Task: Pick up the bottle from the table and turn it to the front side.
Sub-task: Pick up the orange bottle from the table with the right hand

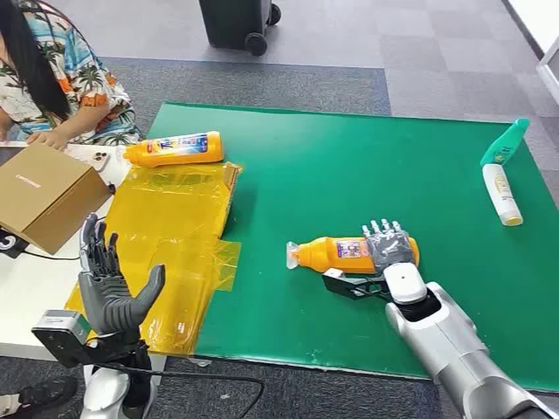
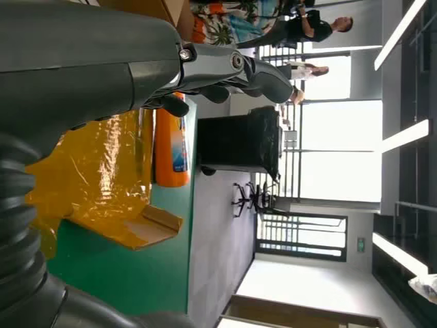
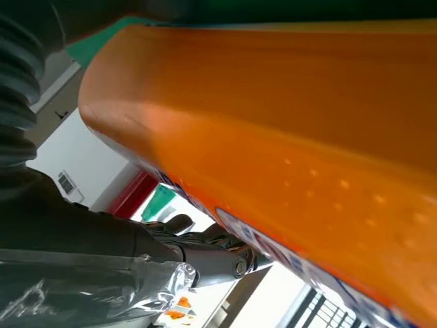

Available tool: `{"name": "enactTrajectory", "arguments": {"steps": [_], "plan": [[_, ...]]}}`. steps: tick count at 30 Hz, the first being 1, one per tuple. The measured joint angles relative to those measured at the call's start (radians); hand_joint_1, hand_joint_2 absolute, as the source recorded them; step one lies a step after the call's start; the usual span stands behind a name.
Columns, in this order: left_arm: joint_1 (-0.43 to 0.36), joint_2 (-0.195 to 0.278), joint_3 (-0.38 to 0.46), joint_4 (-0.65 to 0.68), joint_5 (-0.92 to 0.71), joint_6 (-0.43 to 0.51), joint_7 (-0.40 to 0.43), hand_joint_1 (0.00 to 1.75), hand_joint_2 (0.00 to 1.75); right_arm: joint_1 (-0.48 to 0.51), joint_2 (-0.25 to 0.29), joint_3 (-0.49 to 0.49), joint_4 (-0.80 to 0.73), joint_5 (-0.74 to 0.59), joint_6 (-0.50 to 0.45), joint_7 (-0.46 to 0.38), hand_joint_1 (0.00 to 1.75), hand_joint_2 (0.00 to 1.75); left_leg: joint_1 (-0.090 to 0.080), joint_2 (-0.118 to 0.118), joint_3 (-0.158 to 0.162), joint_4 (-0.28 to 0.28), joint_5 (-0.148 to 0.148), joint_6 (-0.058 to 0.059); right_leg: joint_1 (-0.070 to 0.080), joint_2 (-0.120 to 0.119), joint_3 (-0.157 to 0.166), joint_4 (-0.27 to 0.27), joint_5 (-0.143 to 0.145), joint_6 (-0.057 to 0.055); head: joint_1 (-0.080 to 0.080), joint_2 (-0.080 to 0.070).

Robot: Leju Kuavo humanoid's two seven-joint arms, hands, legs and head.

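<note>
right hand [image 1: 390, 249]: fingers draped over the bottle's wide end, open, not gripping it | bottle [image 1: 342, 253]: orange, printed label, pale cap, lying flat mid green tabletop [image 1: 396, 166] | left hand [image 1: 108, 284]: raised, fingers spread, holding nothing

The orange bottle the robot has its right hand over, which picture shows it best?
The head view. There the whole orange bottle lies on its side on the green mat, with the right hand open over its wide end. The right wrist view is so close that you see just its orange side. The left wrist view shows a different bottle.
</note>
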State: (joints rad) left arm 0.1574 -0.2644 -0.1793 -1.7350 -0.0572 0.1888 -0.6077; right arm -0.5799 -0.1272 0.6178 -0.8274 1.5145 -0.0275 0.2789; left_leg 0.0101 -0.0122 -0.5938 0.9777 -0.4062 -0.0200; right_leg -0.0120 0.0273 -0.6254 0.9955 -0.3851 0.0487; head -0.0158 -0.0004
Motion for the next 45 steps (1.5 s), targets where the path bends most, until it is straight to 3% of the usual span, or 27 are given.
{"name": "enactTrajectory", "arguments": {"steps": [11,13,15,17,23,35,40,45], "plan": [[-0.002,0.0,0.006,0.0,0.008,-0.011,-0.003,0.0,1.75,-0.013,-0.01,-0.007,0.02,0.002,0.029,-0.024,0.0,1.75,0.0,0.0,0.0,0.0,0.0,0.0,0.0,0.0,0.0,0.0,0.0,0.0,0.0,0.0],[-0.004,0.0,0.007,0.0,0.012,-0.015,-0.004,0.0,1.75,-0.023,-0.01,-0.006,0.035,0.0,0.035,-0.038,0.21,1.75,0.0,0.0,0.0,0.0,0.0,0.0,0.0,0.0,0.0,0.0,0.0,0.0,0.0,0.0],[-0.006,0.0,0.007,0.0,0.016,-0.017,-0.004,0.0,1.75,-0.032,-0.01,-0.005,0.053,-0.005,0.036,-0.053,1.08,1.75,0.0,0.0,0.001,0.0,0.0,0.0,0.0,0.0,0.001,0.0,0.0,0.0,0.0,0.0],[-0.009,0.0,0.008,0.001,0.019,-0.019,-0.004,0.0,1.75,-0.044,-0.01,-0.003,0.077,-0.013,0.041,-0.075,1.75,1.75,0.0,0.0,0.001,0.0,0.0,0.0,0.0,0.0,0.001,0.0,0.0,0.0,0.0,0.0],[-0.019,0.001,0.008,0.008,0.039,-0.025,-0.013,0.0,1.75,-0.09,-0.01,0.014,0.15,-0.06,0.063,-0.17,1.75,1.75,0.0,0.0,0.004,0.0,0.0,0.0,0.0,0.0,0.004,0.0,0.0,0.0,0.0,0.0],[-0.024,0.002,0.01,0.019,0.057,-0.013,-0.022,0.0,1.75,-0.128,-0.01,0.081,0.205,-0.107,0.024,-0.194,1.75,1.75,0.0,0.0,0.007,0.0,0.0,0.0,0.0,0.0,0.007,0.0,0.001,0.0,0.0,0.0],[-0.024,0.001,0.012,0.019,0.056,-0.011,-0.027,0.0,1.75,-0.114,-0.001,0.105,0.21,-0.108,-0.105,-0.162,1.75,1.75,0.0,0.0,0.007,0.0,0.0,0.0,0.0,0.0,0.006,0.0,0.002,-0.001,0.0,0.0],[-0.033,0.001,0.012,0.019,0.045,-0.011,-0.023,0.0,1.75,-0.065,0.044,0.102,0.19,-0.146,-0.29,-0.144,1.75,1.75,0.0,0.0,0.005,0.0,0.002,-0.001,0.001,0.0,0.004,0.0,0.002,-0.001,0.0,0.0]]}}
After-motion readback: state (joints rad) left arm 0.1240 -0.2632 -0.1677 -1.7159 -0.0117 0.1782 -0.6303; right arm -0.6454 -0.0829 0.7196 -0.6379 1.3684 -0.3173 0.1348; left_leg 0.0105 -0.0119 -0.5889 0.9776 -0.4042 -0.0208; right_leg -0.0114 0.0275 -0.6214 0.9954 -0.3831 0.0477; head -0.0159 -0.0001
